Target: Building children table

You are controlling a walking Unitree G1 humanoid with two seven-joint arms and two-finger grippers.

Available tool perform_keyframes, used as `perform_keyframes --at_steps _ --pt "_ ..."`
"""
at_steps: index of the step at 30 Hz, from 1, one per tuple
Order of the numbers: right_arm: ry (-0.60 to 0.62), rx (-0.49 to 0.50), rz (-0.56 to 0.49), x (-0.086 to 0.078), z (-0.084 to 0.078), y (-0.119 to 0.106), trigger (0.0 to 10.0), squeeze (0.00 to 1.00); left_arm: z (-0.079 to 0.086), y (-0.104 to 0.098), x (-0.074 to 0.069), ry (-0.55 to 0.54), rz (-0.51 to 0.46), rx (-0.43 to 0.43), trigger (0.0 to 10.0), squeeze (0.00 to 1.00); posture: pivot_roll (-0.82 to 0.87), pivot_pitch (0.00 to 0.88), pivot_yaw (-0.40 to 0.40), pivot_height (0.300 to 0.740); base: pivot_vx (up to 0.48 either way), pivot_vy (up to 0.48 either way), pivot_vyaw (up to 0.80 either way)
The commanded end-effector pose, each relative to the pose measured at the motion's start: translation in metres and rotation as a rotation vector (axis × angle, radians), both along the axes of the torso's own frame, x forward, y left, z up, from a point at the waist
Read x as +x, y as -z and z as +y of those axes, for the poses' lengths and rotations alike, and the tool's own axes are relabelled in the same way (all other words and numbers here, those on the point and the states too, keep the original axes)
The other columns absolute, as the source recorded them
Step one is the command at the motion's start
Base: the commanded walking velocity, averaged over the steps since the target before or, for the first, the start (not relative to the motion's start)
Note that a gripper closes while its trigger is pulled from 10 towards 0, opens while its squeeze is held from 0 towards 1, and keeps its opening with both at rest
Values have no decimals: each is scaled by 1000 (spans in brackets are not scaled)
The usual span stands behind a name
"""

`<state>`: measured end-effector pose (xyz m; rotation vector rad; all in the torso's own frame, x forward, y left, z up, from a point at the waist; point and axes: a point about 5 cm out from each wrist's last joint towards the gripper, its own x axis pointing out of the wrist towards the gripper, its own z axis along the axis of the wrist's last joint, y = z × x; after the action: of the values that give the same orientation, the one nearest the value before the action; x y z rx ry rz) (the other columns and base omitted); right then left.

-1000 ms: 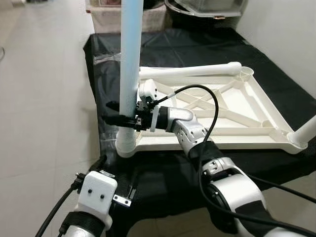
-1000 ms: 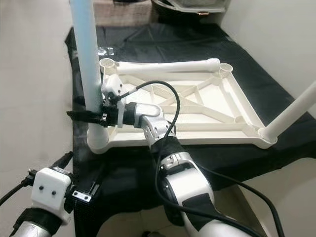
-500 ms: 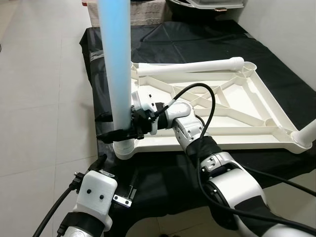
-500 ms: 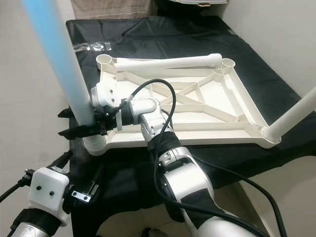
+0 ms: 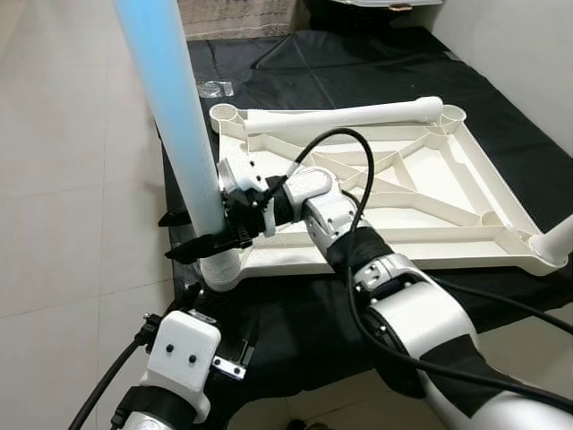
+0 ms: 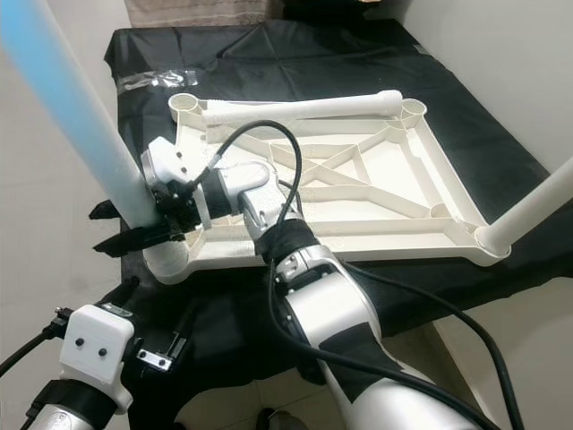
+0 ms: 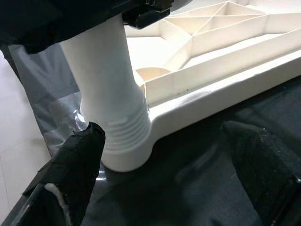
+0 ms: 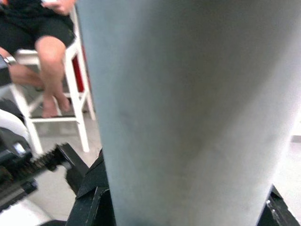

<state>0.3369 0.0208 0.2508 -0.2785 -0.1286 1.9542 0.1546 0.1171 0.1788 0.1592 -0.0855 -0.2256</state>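
My left hand (image 7: 160, 165) is low by the near edge of the counter (image 5: 295, 63), its fingers apart and holding nothing. Just past it, the blue leg (image 5: 175, 116) stands in the near left corner hole of the upside-down white table top (image 5: 430, 206), leaning a bit. My right hand (image 5: 199, 235) reaches across and is clamped on that leg, low down. Another white leg (image 5: 345, 115) lies along the far edge.
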Motion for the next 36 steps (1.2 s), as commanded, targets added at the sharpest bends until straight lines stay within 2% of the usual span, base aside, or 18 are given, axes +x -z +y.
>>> perform_keyframes --at_steps 1,2,4,7,10,12,14,19,21,25,28,30,32,36 --pt "-56 -103 147 -9 6 34 0 0 -1 0 -3 -6 12 1 10000 0 145 266 -120 740 0 0 0" --pt "-56 -103 147 -9 6 34 0 0 -1 0 -3 -6 12 1 10000 0 145 266 -120 740 0 0 0" --pt "49 -33 185 -4 8 34 0 0 -1 0 -3 -7 12 0 10000 0 146 268 -118 740 0 0 0" --pt "130 39 237 1 6 34 0 0 -1 0 -3 -8 13 3 10000 0 146 268 -118 740 0 0 0" --pt "136 45 246 1 5 34 0 0 -1 0 -3 -9 13 4 10000 0 146 268 -118 740 0 0 0" --pt "179 54 246 4 3 36 0 0 -1 0 -2 -9 14 5 10000 0 141 268 -115 740 0 0 0" --pt "272 79 243 9 -3 40 0 0 -1 0 -1 -10 11 4 10000 0 137 264 -111 740 0 0 0" --pt "304 101 242 12 -10 42 0 0 0 0 0 -10 8 5 10000 0 137 264 -110 740 0 0 0" --pt "363 113 174 14 -13 43 0 0 0 0 1 -10 6 7 10000 0 133 259 -106 740 0 0 0" --pt "453 149 106 16 -13 40 0 0 0 -1 2 -9 2 10 10000 0 132 259 -106 740 0 0 0" --pt "405 153 69 12 -13 41 0 0 0 -1 2 -8 2 11 10000 0 132 259 -106 740 0 0 0" --pt "289 144 60 3 -14 43 0 0 1 -1 2 -8 2 12 10000 0 130 260 -102 740 0 0 0" --pt "242 140 61 -1 -14 43 0 0 1 -1 2 -8 2 13 10000 0 130 260 -102 740 0 0 0" --pt "305 89 7 1 -4 45 0 0 1 -1 3 -7 1 14 10000 0 127 261 -106 740 0 0 0"
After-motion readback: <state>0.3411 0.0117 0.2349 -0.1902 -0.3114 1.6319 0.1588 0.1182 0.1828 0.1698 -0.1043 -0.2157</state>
